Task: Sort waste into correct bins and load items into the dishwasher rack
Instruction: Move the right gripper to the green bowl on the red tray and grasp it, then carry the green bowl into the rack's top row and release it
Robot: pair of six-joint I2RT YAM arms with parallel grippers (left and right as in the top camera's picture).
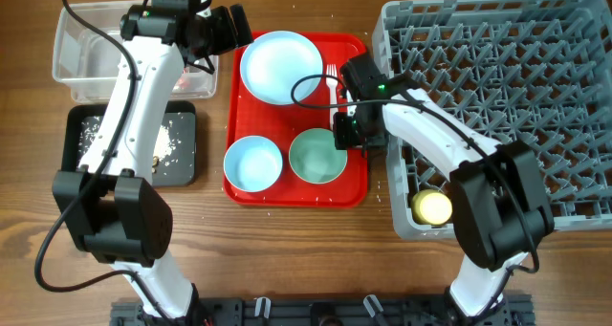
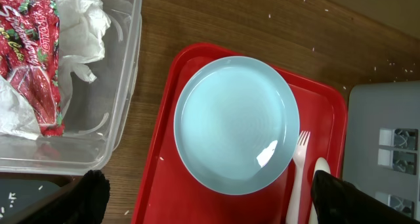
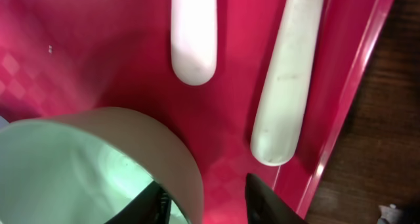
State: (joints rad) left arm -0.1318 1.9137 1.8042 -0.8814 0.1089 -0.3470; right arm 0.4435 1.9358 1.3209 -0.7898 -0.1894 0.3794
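Observation:
The pale blue plate (image 1: 280,68) lies at the back of the red tray (image 1: 236,187), with the white fork (image 2: 300,168) and spoon (image 2: 319,178) to its right. A blue bowl (image 1: 253,163) and a teal bowl (image 1: 317,156) sit at the tray's front. My right gripper (image 3: 203,201) is open and straddles the teal bowl's (image 3: 85,165) right rim, one finger inside and one outside. My left gripper (image 2: 216,201) is open and empty above the plate's (image 2: 236,125) left edge. The red wrapper (image 2: 33,60) and white napkin (image 2: 82,23) lie in the clear tub (image 1: 72,73). The yellow cup (image 1: 432,207) stands in the grey rack (image 1: 535,87).
The black tray (image 1: 76,125) with white crumbs sits in front of the clear tub, left of the red tray. The rack fills the right side, close against the red tray's right edge. A few crumbs lie on the wooden table (image 1: 287,259).

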